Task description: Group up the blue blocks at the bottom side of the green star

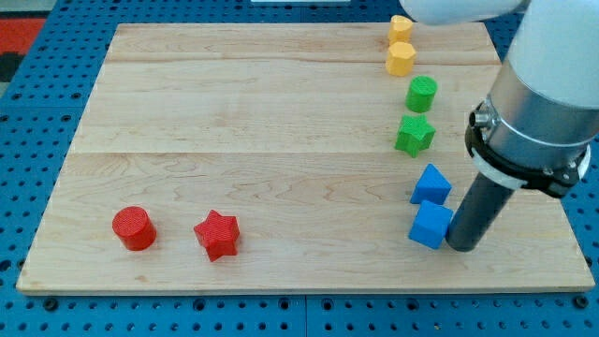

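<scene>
The green star (414, 134) lies at the view's right, below a green cylinder (421, 94). Two blue blocks sit just below the star: an upper blue block (430, 184) and a blue cube (430, 225) touching beneath it. My tip (461, 247) is the lower end of the dark rod. It stands right against the blue cube's right side, below and to the right of the star.
Two yellow blocks (401, 58) (401, 28) lie at the view's top right. A red cylinder (134, 228) and a red star (217, 234) lie at the bottom left. The wooden board (281, 140) ends close below my tip.
</scene>
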You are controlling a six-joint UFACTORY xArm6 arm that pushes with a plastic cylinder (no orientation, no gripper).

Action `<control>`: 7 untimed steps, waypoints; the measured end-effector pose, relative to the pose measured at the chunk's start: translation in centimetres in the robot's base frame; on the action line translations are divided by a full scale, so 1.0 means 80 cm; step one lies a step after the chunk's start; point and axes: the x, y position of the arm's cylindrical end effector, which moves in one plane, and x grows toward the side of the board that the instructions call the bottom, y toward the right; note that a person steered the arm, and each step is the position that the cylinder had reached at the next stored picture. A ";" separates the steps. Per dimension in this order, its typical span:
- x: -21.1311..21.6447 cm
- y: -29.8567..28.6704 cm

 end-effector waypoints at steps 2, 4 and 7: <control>-0.015 0.007; -0.057 0.004; -0.044 0.052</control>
